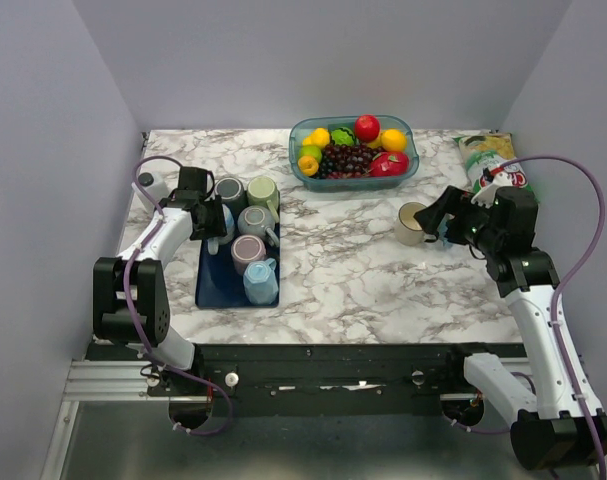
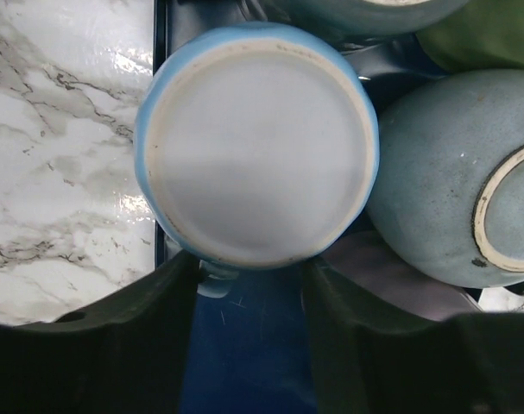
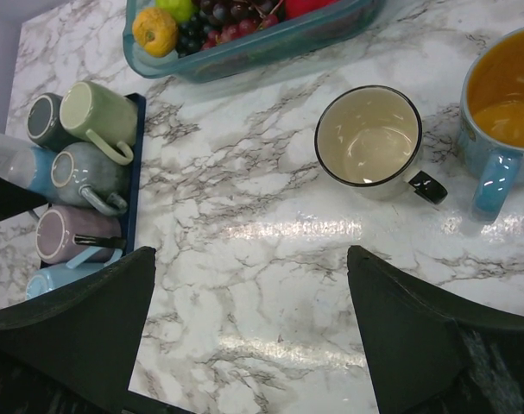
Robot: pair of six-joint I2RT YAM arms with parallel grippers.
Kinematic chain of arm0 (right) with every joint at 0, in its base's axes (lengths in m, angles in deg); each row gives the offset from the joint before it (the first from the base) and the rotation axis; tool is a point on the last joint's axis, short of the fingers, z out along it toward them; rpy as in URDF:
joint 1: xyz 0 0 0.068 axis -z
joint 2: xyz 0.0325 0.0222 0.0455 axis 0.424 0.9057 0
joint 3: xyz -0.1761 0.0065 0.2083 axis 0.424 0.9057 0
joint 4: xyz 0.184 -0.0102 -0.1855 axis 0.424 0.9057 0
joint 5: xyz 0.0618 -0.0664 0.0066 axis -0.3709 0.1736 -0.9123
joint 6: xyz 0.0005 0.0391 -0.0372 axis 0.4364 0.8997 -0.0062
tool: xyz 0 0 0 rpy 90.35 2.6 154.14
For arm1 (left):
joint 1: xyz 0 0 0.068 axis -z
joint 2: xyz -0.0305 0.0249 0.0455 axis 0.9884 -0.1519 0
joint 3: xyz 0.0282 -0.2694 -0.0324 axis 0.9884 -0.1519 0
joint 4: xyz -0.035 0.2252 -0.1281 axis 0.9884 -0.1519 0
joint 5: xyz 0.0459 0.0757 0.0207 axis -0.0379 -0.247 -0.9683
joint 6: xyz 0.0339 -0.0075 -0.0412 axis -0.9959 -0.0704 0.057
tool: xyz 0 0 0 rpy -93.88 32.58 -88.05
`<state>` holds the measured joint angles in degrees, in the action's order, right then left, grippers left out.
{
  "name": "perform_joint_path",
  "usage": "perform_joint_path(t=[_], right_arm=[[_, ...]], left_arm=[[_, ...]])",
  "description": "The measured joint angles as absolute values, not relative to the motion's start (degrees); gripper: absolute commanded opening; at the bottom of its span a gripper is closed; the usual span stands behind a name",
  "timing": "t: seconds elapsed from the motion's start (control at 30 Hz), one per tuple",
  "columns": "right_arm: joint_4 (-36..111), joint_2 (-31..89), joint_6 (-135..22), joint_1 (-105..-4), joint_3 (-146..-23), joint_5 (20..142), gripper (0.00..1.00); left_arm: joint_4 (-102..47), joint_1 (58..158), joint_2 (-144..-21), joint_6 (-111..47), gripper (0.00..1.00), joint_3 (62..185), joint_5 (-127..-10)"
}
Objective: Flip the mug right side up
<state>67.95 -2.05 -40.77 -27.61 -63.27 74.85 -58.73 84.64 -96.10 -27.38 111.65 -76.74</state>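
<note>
A blue mug stands upside down on the dark blue tray, its pale base facing the left wrist camera and its handle beside the left finger. My left gripper is open just over the mug's near side, with the tray showing between the fingers. In the top view the left gripper sits over this mug at the tray's left edge. My right gripper is open and empty over bare marble, near a cream mug that stands upright.
Several more mugs stand base up on the tray: dark grey, green, grey-blue, mauve, light blue. A blue mug with an orange inside stands right of the cream mug. A fruit bowl and a snack bag are at the back.
</note>
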Motion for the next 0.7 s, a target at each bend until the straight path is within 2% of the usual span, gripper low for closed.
perform_joint_path(t=[0.33, 0.7], right_arm=[[67.92, -2.07, -40.75, -27.63, -62.04, 74.85, 0.96], [67.86, -3.03, -40.73, -27.61, -60.67, 74.87, 0.97]], left_arm=[[-59.00, 84.64, -96.27, -26.57, 0.42, 111.63, -76.13], [-59.11, 84.77, -96.51, -24.82, 0.39, 111.63, -77.05]])
